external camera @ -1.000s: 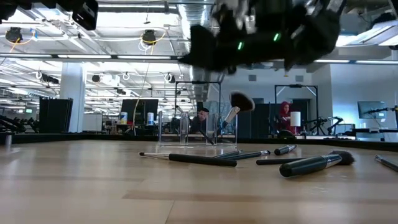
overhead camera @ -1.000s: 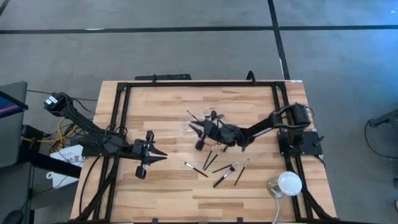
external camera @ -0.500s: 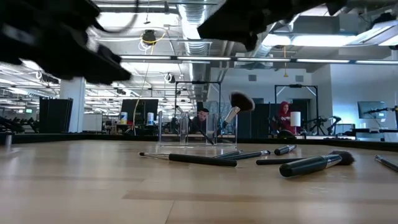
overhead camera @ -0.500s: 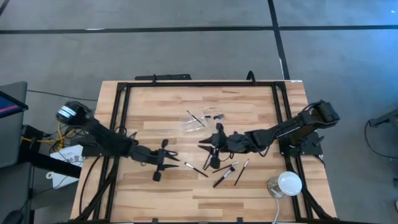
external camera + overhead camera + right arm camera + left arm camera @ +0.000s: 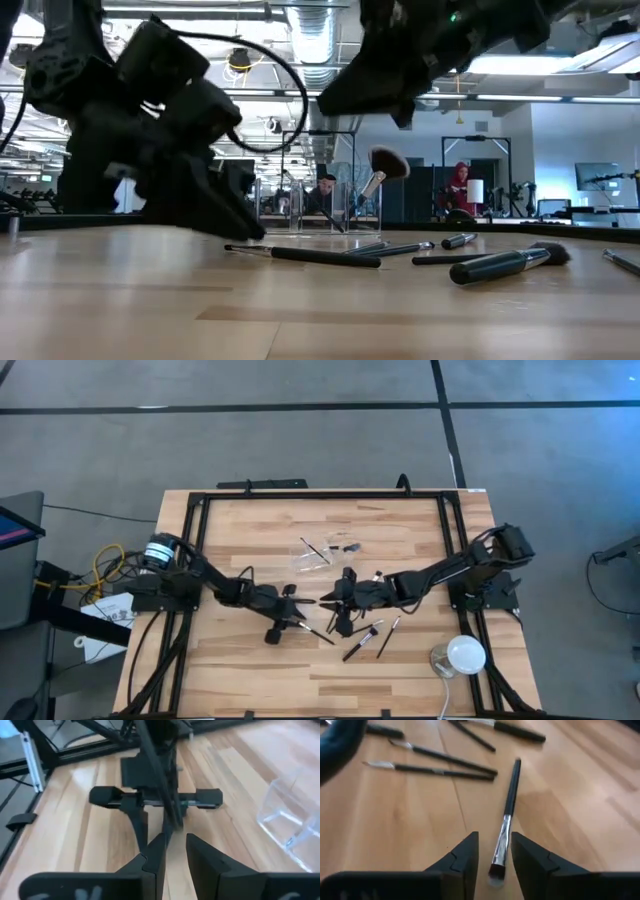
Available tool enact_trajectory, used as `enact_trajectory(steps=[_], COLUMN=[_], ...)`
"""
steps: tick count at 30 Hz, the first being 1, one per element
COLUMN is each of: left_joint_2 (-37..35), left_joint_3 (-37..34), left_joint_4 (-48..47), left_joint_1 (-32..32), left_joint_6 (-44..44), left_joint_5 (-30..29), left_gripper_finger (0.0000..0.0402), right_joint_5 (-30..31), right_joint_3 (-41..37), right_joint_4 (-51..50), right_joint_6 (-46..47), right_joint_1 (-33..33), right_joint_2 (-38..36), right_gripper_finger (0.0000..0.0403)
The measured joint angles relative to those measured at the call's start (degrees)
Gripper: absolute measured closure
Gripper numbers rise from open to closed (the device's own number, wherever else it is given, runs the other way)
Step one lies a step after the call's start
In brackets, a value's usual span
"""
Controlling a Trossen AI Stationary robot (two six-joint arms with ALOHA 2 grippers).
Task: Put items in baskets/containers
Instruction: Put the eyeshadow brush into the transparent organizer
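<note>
Wooden desk [image 5: 240, 530], no readable labels. Left claw [image 5: 493, 851] parted, straddling black-handled silver-ferrule brush [image 5: 506, 818] mid-desk. Right claw [image 5: 172, 851] narrowly parted, empty, near clear plastic container [image 5: 294, 820].

Clear container [image 5: 318, 554] near table [image 5: 250, 525] centre, toward far side; brush [image 5: 378, 172] standing in it, leaning. Loose brushes [image 5: 360, 642] scattered on table nearer than container, slightly right of it. Left gripper [image 5: 298, 616] low over table, left of brush cluster; brush [image 5: 506, 820] lying between its fingertips, pointing away. Right gripper [image 5: 333, 601] facing it from right, above cluster. White dome [image 5: 465, 655] at near right corner of table.
</note>
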Motion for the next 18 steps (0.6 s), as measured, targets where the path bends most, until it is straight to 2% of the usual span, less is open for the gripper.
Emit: enact_trajectory(steps=[5, 13, 15, 18], left_joint_2=[1.6, 2.1, 3.2, 5.1], left_joint_3=[-0.1, 0.0, 0.0, 0.1], left_joint_4=[0.9, 1.4, 2.1, 3.1], left_joint_1=[-0.2, 0.1, 0.1, 0.1], left_joint_6=[0.1, 0.1, 0.1, -0.1], left_joint_5=[0.9, 1.3, 1.3, 1.6], left_gripper_finger=[0.0301, 0.031, 0.0328, 0.0377], right_joint_5=[-0.2, -0.2, -0.2, -0.2], right_joint_3=[0.1, 0.3, 0.3, 0.3], right_joint_4=[-0.4, 1.0, 1.8, 2.2], right_joint_6=[0.5, 2.9, 3.2, 5.7], right_joint_1=[0.3, 0.4, 0.4, 0.4], right_joint_2=[1.9, 3.7, 3.8, 3.7], right_gripper_finger=[0.0304, 0.0221, 0.0208, 0.0196])
